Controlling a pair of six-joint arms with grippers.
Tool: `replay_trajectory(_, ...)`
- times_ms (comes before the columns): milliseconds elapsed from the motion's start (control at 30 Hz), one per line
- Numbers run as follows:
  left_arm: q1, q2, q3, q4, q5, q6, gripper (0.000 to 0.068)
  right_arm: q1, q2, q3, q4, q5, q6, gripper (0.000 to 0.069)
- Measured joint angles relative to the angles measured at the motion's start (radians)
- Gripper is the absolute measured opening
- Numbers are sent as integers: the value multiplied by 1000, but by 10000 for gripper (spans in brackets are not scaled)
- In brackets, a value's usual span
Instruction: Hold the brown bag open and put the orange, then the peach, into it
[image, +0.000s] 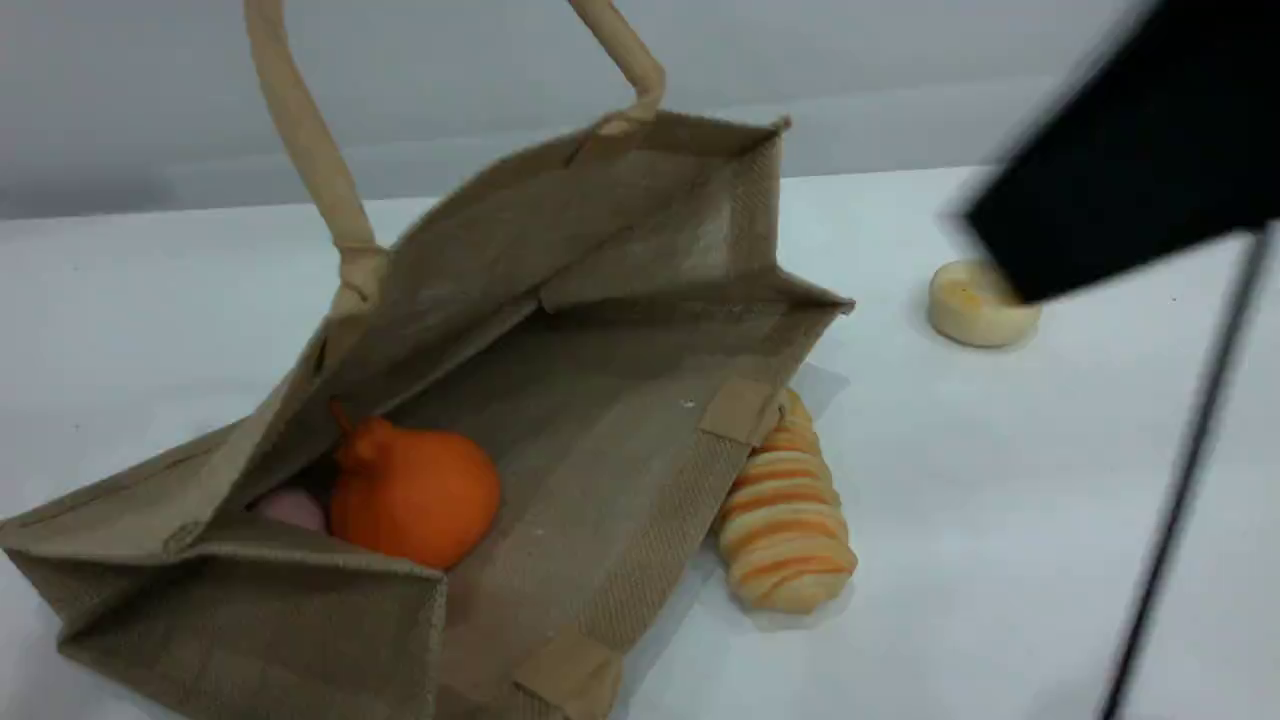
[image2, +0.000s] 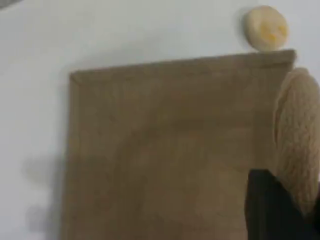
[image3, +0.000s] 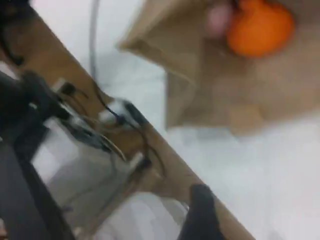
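The brown bag (image: 620, 330) lies on its side on the white table with its mouth gaping toward the camera. Its upper handle (image: 300, 130) is pulled up out of the frame. Inside sits the orange (image: 415, 505), and the peach (image: 292, 508) peeks out behind it. In the left wrist view my left gripper (image2: 285, 210) is shut on the beige handle (image2: 297, 135) above the bag's outer side (image2: 165, 150). My right arm (image: 1130, 150) is a dark blur at the upper right, away from the bag. Its wrist view shows one bare fingertip (image3: 202, 215), with the orange (image3: 260, 27) and peach (image3: 220, 17) in the bag (image3: 220, 90).
A striped bread loaf (image: 785, 520) lies against the bag's right side. A pale yellow disc (image: 975, 305) (image2: 266, 27) sits at the back right, under the right arm. A black cable (image: 1180, 480) hangs down the right side. The table's edge (image3: 165, 155) with wires beyond it shows in the right wrist view.
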Motion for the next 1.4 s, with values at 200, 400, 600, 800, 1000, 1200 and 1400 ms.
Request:
replay_trajectory(200,-59,38,110,-4,-123,4,108,-95,-185,-12,-178,139,129,474)
replay_trajectory(400,-105,133,122,-29,-121,1,215,-95,-374,-81,-294,255,262,474)
replay_trajectory(600,-151,164,122,-28,-110,21,486,-95,-497,-99,-463,372,414,474)
replay_trajectory(800,-151,143,117,-8,-59,17,589,-95,-578,-101,-610,393,530,474)
replay_trajectory(1000,-151,57,116,7,0,17,582,-95,-666,-94,-725,392,575,472)
replay_trajectory(1200,-151,-57,116,6,50,13,580,-95,-751,-45,-728,389,582,472)
replay_trajectory(1400,-159,-164,116,11,134,-25,580,-95,-837,61,-741,304,592,472)
